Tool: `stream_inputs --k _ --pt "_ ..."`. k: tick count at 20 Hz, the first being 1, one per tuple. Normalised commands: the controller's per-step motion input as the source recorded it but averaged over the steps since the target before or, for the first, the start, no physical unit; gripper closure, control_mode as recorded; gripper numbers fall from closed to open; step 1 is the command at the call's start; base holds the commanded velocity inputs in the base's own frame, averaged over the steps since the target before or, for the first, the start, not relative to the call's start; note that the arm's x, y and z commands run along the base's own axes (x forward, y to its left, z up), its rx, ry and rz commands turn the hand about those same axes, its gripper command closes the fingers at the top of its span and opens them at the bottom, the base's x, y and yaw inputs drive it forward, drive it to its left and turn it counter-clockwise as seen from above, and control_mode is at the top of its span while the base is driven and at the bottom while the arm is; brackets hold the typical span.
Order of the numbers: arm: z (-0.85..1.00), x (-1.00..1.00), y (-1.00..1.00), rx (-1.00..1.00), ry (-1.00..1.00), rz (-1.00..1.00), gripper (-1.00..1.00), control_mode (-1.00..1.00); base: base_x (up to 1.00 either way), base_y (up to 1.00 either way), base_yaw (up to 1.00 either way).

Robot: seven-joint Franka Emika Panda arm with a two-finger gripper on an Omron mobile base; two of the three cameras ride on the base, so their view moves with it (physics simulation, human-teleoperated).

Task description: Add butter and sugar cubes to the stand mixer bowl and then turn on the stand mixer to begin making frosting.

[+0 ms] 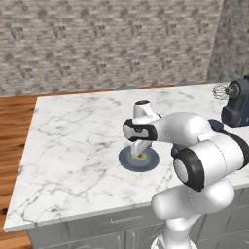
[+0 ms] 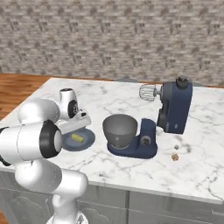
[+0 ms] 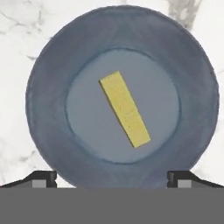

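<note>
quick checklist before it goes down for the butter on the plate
1. Gripper open: ok, the tips stand wide apart at the bottom of the hand view.
2. Gripper over the butter: not yet, the stick lies ahead of the tips in the hand view, near the middle of the plate.
3. Jaws squared to the stick: not ok, the butter lies at a slant to the line between the tips.
4. Nothing held yet: ok, nothing sits between the fingers.
5. Stand mixer bowl ready to receive: ok, it sits upright on the stand mixer base with the head tilted back.
6. Sugar cubes accounted for: ok, on the counter right of the mixer base.
</note>
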Motion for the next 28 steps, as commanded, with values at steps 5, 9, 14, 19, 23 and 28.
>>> stream_inputs --k 5,9,14,19,23,28 --pt "-0.34 0.10 0.05 0.00 0.00 0.17 -1.00 -1.00 0.00 0.00 0.00" --pt "-0.22 0.20 0.00 0.00 0.00 0.16 -1.00 -1.00 0.00 0.00 0.00" --pt "-0.11 0.19 0.00 0.02 0.00 0.15 -1.00 -1.00 0.00 0.00 0.00" --pt "-0.19 0.14 0.00 0.00 0.00 0.13 -1.00 -1.00 0.00 0.00 0.00" --pt "-0.24 0.02 0.00 0.00 0.00 0.13 -1.00 -1.00 0.00 0.00 0.00" --pt "-0.30 0.00 0.02 0.00 0.00 0.11 1.00 -1.00 0.00 0.00 0.00"
